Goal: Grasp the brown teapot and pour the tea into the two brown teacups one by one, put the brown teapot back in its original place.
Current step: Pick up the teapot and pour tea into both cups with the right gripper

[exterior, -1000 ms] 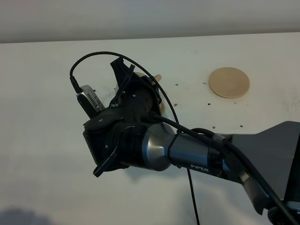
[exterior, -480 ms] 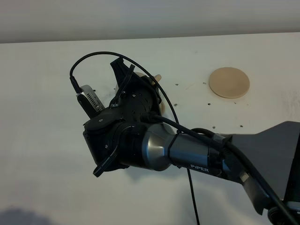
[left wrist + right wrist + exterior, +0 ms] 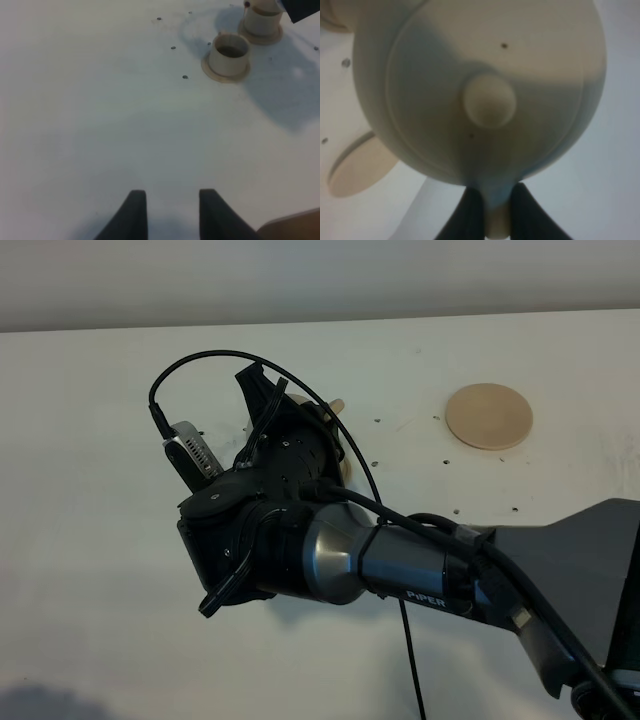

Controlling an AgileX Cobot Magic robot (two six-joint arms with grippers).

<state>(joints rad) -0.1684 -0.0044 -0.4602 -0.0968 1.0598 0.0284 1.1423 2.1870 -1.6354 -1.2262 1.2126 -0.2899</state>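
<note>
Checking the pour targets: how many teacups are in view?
2. Both show in the left wrist view: the near teacup, and the far teacup right behind it. The right arm hides them from the high camera.

The white counter [image 3: 90,540] is dotted with small dark holes. A flat round tan coaster [image 3: 488,416] lies on it at the far right, well apart from two tan saucers. One saucer [image 3: 225,76] and the other saucer [image 3: 260,37] sit just beside each other, each under a small cup [image 3: 229,55].
</note>
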